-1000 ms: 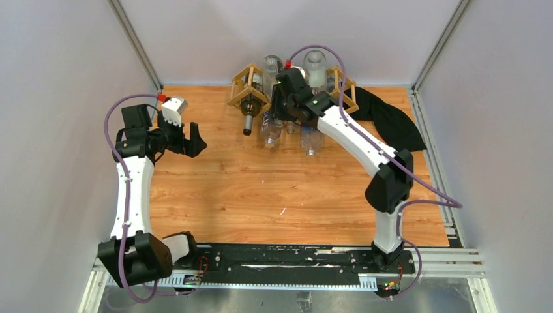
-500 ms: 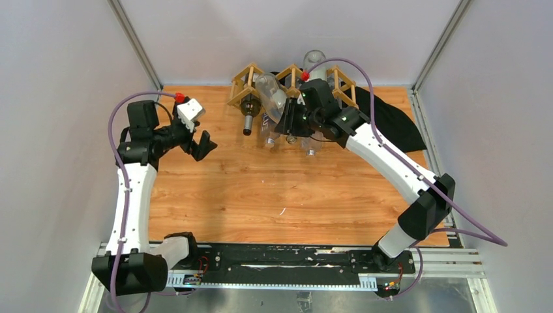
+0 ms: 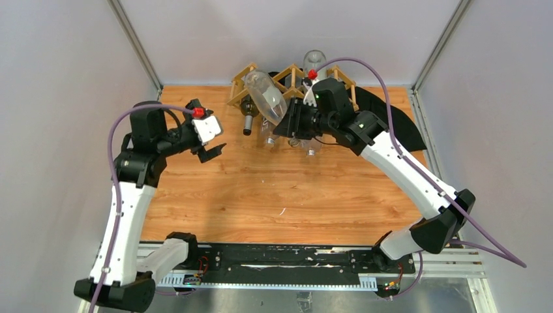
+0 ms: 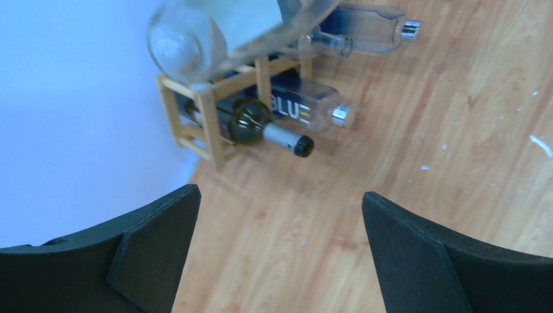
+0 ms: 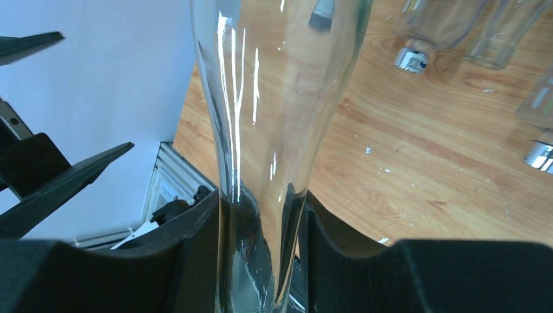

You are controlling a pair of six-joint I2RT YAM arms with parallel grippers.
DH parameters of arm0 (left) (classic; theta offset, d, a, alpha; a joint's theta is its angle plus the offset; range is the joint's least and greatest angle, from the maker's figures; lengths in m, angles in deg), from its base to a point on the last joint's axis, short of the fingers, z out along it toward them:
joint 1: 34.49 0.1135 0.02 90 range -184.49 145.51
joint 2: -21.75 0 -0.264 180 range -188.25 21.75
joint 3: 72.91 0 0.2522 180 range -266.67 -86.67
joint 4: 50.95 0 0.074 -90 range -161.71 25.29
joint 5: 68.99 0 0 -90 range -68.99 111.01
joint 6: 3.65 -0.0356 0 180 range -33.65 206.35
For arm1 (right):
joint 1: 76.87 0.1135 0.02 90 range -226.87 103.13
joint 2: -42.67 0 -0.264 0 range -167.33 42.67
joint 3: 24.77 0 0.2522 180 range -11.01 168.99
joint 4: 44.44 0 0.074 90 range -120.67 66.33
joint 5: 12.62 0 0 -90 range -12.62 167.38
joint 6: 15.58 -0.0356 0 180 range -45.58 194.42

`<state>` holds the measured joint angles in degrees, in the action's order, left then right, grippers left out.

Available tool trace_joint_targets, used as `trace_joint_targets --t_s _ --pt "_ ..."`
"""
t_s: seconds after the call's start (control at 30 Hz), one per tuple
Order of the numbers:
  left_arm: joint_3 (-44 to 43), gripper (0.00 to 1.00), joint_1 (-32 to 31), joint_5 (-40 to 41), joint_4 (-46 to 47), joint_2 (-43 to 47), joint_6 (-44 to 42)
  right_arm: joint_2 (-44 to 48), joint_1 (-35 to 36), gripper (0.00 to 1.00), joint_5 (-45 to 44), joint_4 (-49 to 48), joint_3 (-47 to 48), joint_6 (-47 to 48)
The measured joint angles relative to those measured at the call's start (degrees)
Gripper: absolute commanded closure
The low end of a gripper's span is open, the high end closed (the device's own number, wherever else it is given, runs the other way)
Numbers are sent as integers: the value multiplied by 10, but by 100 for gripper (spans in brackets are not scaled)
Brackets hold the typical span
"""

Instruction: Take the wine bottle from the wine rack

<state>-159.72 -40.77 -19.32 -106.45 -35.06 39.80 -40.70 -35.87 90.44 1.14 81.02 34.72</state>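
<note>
The right gripper was clamped on the neck of the clear wine bottle, held tilted in the air over the left end of the wine rack, apparently free of its cells. Setting it down on the table seemingly remained. The left gripper stood wide open, empty.

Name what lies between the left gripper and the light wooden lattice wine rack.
Only bare wooden tabletop, as the left wrist view shows.
</note>
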Motion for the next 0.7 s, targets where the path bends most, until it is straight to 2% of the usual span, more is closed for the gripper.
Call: trace_joint_targets --t_s 0.2,0.47,0.7 --pt "28 0 -24 15 6 92 -129 -2 52 100 16 7 0 1" --pt "153 0 -45 10 5 196 -303 -56 144 100 47 24 16 15" --pt "191 0 -56 3 -1 232 -338 -131 194 100 54 32 69 26"
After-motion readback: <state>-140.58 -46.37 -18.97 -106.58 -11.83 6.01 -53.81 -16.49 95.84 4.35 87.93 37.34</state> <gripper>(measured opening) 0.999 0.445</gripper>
